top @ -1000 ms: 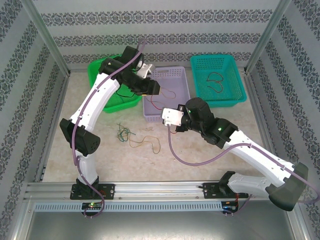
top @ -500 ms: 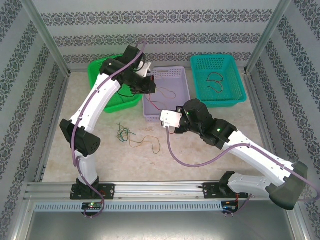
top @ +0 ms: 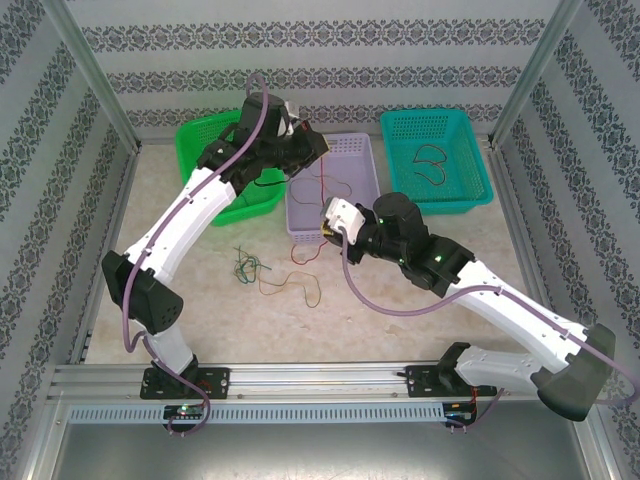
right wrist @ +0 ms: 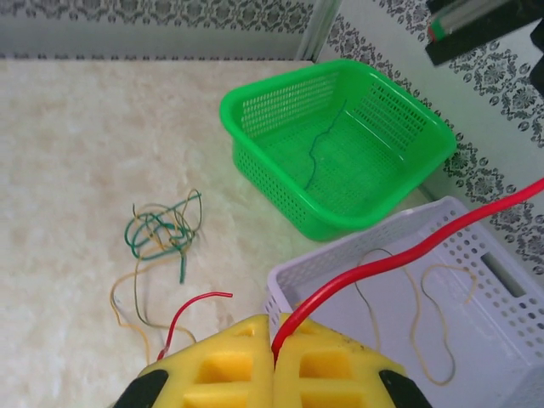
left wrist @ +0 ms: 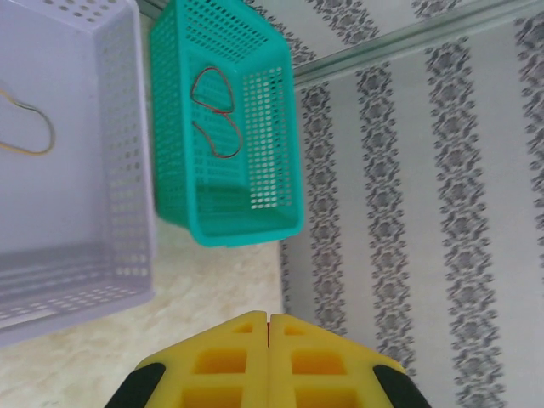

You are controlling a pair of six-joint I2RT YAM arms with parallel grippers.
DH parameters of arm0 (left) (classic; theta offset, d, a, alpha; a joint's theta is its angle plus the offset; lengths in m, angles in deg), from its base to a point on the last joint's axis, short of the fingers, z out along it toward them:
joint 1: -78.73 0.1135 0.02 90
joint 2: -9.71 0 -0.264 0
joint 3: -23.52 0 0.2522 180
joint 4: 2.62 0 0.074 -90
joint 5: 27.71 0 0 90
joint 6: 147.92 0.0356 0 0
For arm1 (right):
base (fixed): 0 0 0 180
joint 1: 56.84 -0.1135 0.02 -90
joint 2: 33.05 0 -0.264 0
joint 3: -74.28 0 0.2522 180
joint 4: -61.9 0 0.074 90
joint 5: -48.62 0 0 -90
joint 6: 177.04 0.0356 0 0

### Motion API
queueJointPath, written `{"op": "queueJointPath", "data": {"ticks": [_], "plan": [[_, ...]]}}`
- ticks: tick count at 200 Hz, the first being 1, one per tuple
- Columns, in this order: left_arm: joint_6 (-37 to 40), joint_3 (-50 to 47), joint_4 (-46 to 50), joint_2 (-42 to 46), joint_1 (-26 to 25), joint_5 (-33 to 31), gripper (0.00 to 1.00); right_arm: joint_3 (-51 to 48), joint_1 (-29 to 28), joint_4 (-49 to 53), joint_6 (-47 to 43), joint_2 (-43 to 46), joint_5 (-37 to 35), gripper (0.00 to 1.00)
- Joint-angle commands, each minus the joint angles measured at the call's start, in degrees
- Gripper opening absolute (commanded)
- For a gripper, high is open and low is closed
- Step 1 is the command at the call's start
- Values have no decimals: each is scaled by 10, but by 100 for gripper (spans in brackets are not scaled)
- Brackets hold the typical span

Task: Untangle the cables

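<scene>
A red cable (top: 321, 185) runs taut between my two grippers above the lavender basket (top: 362, 150). My left gripper (top: 312, 145) is shut on its upper end; a sliver of red shows between the yellow pads (left wrist: 229, 365). My right gripper (right wrist: 274, 327) is shut on the red cable (right wrist: 382, 263) by the basket's front left corner (right wrist: 289, 280), and a short red tail (right wrist: 183, 314) hangs toward the table. The other cables lie as a green, yellow and orange tangle (top: 248, 266) on the table, left of my right gripper (top: 325, 228); the right wrist view shows this tangle (right wrist: 161, 229) too.
The green basket (top: 205, 140) at the back left holds one green strand (right wrist: 321, 146). The teal basket (top: 470, 190) at the back right holds dark red loops (left wrist: 217, 110). Yellow strands (right wrist: 425, 319) lie in the lavender basket. Metal frame posts border the table.
My left gripper has shut on the red cable and risen toward the back, drawing it taut. My right gripper, still shut on it, has moved slightly left toward the lavender basket.
</scene>
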Motion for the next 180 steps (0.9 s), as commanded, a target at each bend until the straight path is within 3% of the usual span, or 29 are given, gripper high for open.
{"op": "queueJointPath", "data": {"ticks": [1, 22, 42, 57, 75, 83, 86, 89, 120, 155, 180], "plan": [[-89, 1, -233, -2, 23, -72, 0, -32, -9, 71, 72, 2, 132, 0], [-96, 2, -234, -4, 23, -57, 1, -43, 36, 41, 118, 26, 127, 0], [-89, 3, -233, 3, 23, -45, 32, -39, 93, 37, 152, 43, 144, 0], [-80, 10, -219, 10, 24, -42, 61, -32, 138, 42, 165, 55, 160, 0], [-53, 23, -177, 28, 26, -65, 81, -26, 200, 43, 185, 71, 164, 0], [-35, 33, -151, 37, 27, -82, 85, -24, 231, 41, 197, 77, 164, 0], [-28, 38, -138, 39, 27, -89, 95, -22, 242, 40, 200, 79, 164, 0], [-22, 43, -127, 41, 27, -94, 99, -22, 254, 39, 203, 80, 165, 0], [44, 64, -46, 59, 26, -130, 100, -7, 340, 23, 207, 76, 84, 0], [65, -4, -32, 83, 11, -111, 98, 44, 394, -18, 206, 7, -39, 0], [55, -74, -45, 100, -11, -99, 98, 84, 441, -53, 317, -62, -146, 0]]}}
